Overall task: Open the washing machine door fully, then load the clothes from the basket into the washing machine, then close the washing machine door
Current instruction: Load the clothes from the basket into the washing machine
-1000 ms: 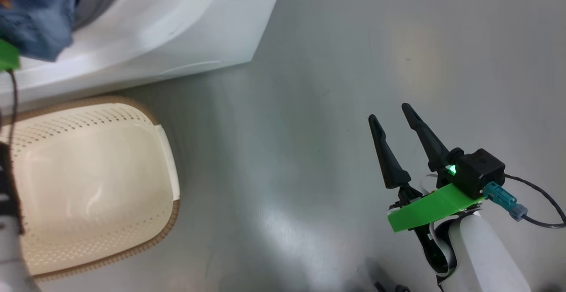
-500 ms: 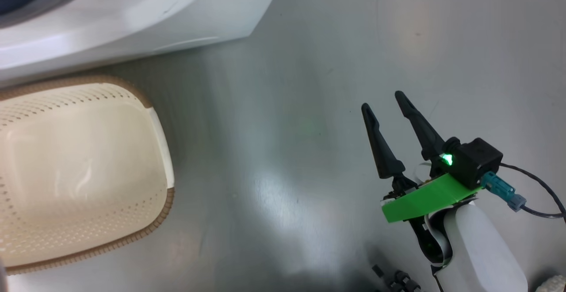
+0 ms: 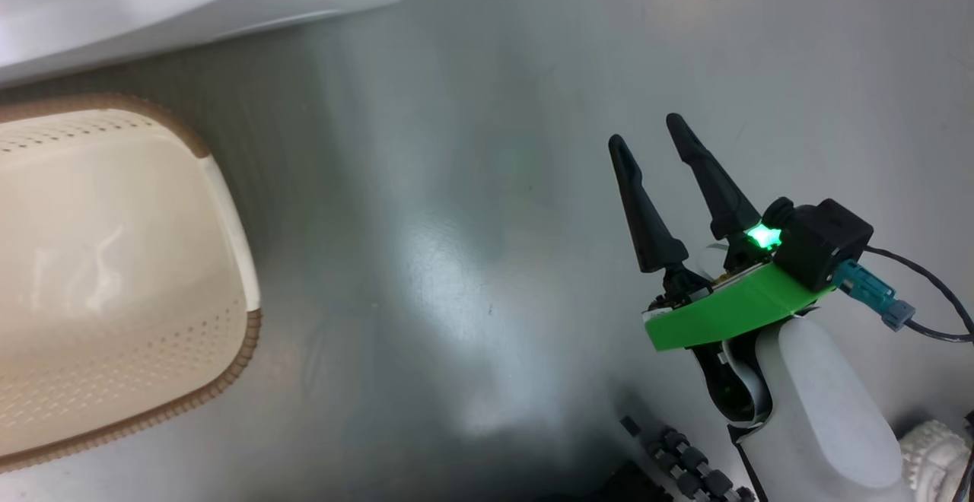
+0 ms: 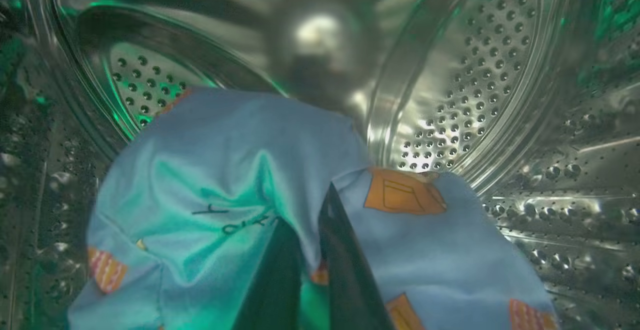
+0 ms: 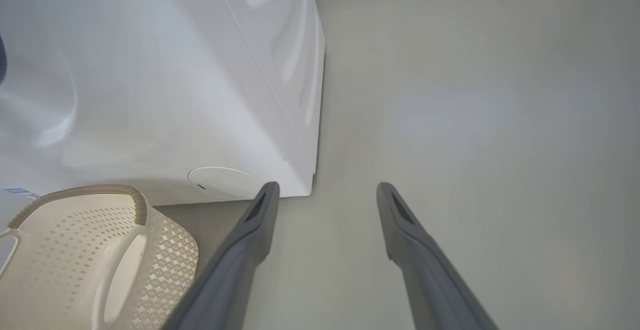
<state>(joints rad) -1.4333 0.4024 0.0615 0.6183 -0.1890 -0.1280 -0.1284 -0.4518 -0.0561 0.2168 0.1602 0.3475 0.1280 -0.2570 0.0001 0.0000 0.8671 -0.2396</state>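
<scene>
1. Pinching a fold of the clothes (image 4: 225,170), a light blue garment with orange-brown prints, between the two dark fingers of the left gripper (image 4: 305,210), jaws pressed almost together on the cloth.
2. Holding that garment inside the perforated steel drum (image 4: 475,95), with cloth draped over and around the fingers, hiding much of the lower back wall, and a green glow tinting both fabric and metal.
3. Hanging spread wide above the grey floor (image 3: 456,182): the right gripper (image 3: 644,129), with nothing between its fingers and nothing touched.
4. Pointing, in the right wrist view, toward the near bottom corner of the white washing machine (image 5: 150,70), with a round flap (image 5: 220,182) low on the front just beside the left fingertip and a blue label sticker (image 5: 17,190) at the far left edge.
5. Sitting on the floor just in front of the machine: the basket (image 3: 228,365), with cream perforated walls, a brown woven-look rim and its smooth cream bottom on show, well apart from the right gripper.
6. Carrying, at the right wrist, a green bracket (image 3: 723,312), a lit green light (image 3: 763,236) and a dark cable (image 3: 913,289) trailing off to the right.
</scene>
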